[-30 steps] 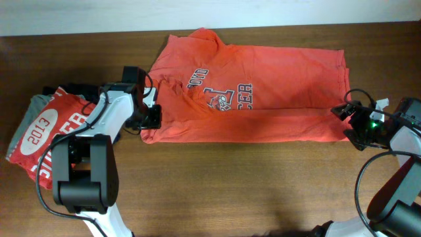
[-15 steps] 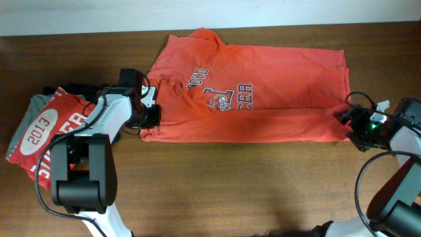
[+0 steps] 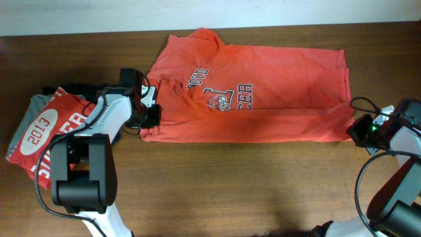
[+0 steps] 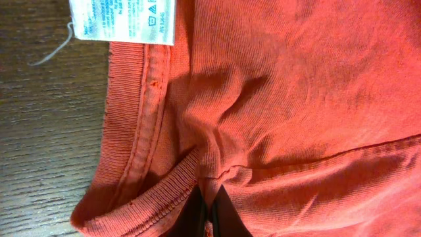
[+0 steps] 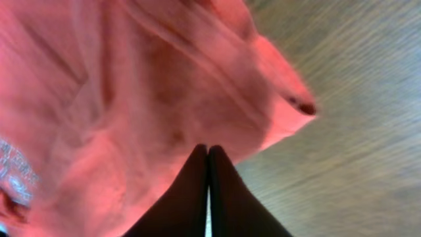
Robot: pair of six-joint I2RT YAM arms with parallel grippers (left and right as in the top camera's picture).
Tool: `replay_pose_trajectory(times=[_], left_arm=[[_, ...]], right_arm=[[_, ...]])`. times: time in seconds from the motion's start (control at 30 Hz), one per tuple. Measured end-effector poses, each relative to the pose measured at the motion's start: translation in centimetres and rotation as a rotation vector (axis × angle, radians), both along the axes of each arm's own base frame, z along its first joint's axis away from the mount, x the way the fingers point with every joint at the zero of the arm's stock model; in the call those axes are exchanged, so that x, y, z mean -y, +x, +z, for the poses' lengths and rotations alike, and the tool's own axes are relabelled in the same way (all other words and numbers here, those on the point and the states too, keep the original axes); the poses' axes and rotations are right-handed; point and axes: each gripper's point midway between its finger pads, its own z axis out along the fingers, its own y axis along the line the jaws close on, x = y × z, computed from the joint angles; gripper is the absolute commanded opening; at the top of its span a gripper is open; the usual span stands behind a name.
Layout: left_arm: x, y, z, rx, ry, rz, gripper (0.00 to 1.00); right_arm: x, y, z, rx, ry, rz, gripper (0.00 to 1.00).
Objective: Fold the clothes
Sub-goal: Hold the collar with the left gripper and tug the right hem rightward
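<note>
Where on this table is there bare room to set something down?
Free: the table strip between the near edge of the orange T-shirt, the left arm and the right arm. Crowded: the left end, where the folded red shirt and left pincer sit beside the collar.

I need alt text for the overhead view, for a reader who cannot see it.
An orange-red T-shirt lies print-up on a wooden table; the left gripper pinches it near the collar, the right gripper is empty beside its hem corner. A folded red shirt lies further left.
</note>
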Motion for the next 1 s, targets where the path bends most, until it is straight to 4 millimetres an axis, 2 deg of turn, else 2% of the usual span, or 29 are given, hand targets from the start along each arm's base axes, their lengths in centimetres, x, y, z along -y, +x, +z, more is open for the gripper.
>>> replay_pose_trajectory(times=[0.13,0.17,0.2,0.23,0.27,0.3,0.4,0.5,0.57,0.63,0.73,0.83,0.9,1.0], left_arm=[[0.0,0.0,0.0,0.000,0.000,0.000,0.01],[0.0,0.0,0.0,0.000,0.000,0.000,0.01],[0.0,0.0,0.0,0.000,0.000,0.000,0.01],[0.0,0.0,0.0,0.000,0.000,0.000,0.01],[0.0,0.0,0.0,0.000,0.000,0.000,0.01],[0.0,0.0,0.0,0.000,0.000,0.000,0.01],[0.0,0.0,0.0,0.000,0.000,0.000,0.01],[0.0,0.0,0.0,0.000,0.000,0.000,0.01],[0.0,0.0,0.0,0.000,0.000,0.000,0.01],[0.0,0.0,0.0,0.000,0.000,0.000,0.00],[0.0,0.0,0.0,0.000,0.000,0.000,0.01],[0.0,0.0,0.0,0.000,0.000,0.000,0.01],[0.0,0.0,0.0,0.000,0.000,0.000,0.01],[0.0,0.0,0.0,0.000,0.000,0.000,0.01]], right_arm=[[1.1,-0.6,-0.4,-0.049,-0.031,-0.089,0.05],[1.4,-0.7,-0.5,-0.057,-0.037,-0.105,0.09],[1.5,-0.8,-0.7,-0.064,-0.038,-0.121,0.23],[1.7,-0.9,-1.0,-0.075,-0.036,-0.136,0.46],[1.7,-1.0,-1.4,-0.087,-0.033,-0.147,0.52],[1.7,-1.1,-1.7,-0.098,-0.032,-0.150,0.53],[1.6,-1.5,-3.0,-0.133,-0.013,-0.164,0.67],[1.7,-1.2,-2.9,-0.129,-0.011,-0.169,0.71],[1.8,-1.1,-2.9,-0.125,-0.011,-0.168,0.70],[1.9,-1.0,-2.9,-0.121,-0.015,-0.167,0.62],[2.1,-0.7,-3.1,-0.111,-0.023,-0.166,0.31],[2.0,-0.8,-3.4,-0.120,-0.016,-0.166,0.11],[2.0,-0.8,-3.5,-0.123,-0.012,-0.170,0.06],[2.0,-0.8,-3.5,-0.123,-0.011,-0.172,0.04]])
